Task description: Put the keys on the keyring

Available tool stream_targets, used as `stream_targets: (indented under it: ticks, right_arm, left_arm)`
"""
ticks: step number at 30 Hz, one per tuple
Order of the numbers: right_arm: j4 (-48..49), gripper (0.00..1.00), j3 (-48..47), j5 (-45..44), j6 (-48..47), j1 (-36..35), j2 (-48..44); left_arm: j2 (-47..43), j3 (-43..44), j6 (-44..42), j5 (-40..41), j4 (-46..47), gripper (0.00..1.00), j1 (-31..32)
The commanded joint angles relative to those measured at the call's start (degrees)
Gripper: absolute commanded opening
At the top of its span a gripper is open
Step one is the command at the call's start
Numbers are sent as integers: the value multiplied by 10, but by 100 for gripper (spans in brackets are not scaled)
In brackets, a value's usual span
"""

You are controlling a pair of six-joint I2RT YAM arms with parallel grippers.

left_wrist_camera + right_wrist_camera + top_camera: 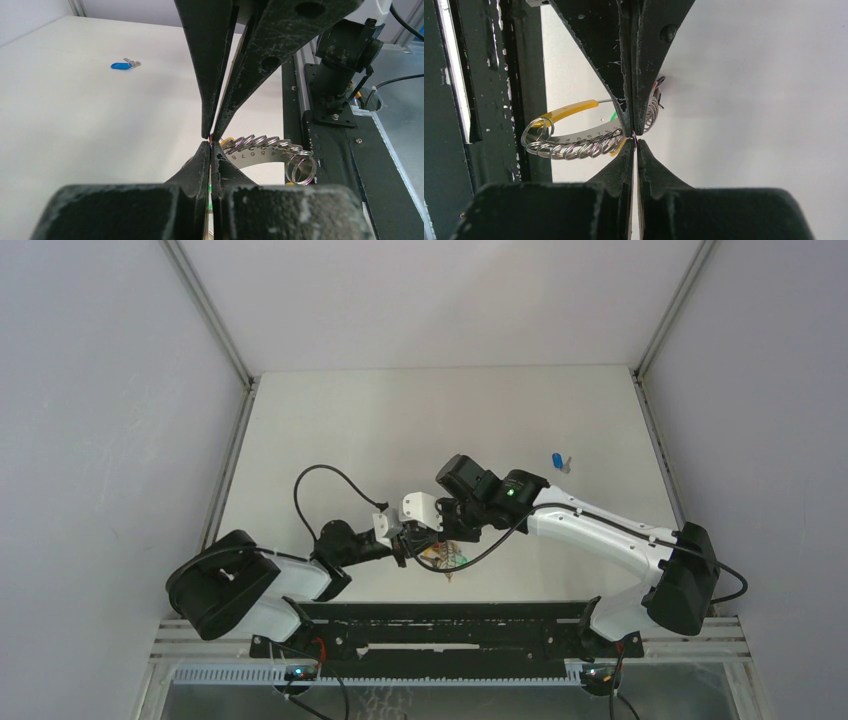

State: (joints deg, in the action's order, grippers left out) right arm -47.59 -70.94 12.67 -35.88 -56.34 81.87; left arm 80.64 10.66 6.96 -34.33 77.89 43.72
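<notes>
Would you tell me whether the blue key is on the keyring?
Off: the blue key lies loose on the table, away from the keyring.

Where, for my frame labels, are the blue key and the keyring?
blue key [119,65]: left wrist view, on its blue plastic head, lying on the table.
keyring [574,147]: right wrist view, on the row of silver rings.
</notes>
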Motion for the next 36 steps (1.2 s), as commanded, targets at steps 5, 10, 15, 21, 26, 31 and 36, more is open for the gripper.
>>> stream_targets:
  ticks: [5, 10, 15, 21, 26, 31, 36]
  right_arm:
    - [42, 0, -24, 13, 4, -8, -22]
    - [68, 10, -4, 17, 29, -3, -61]
    - [128, 21, 44, 35, 62, 19, -117]
    - [196, 22, 110, 51, 98, 48, -159]
    - [274, 22, 178, 60, 131, 74, -179]
    - [366, 23, 247, 109, 156, 98, -194]
    - [437, 24, 285, 168, 168, 132, -208]
  left_arm:
    - [-8, 22, -19, 14, 15, 0, 6]
    - [-42, 1, -27, 50, 18, 0, 5]
    - [-50, -10, -25, 59, 30, 0, 4]
    - [-46, -19, -16, 69, 49, 0, 4]
    - [-48, -24, -15, 80, 53, 0, 4]
    - [-48, -25, -9, 82, 56, 0, 4]
    - [-49, -21, -2, 64, 59, 0, 4]
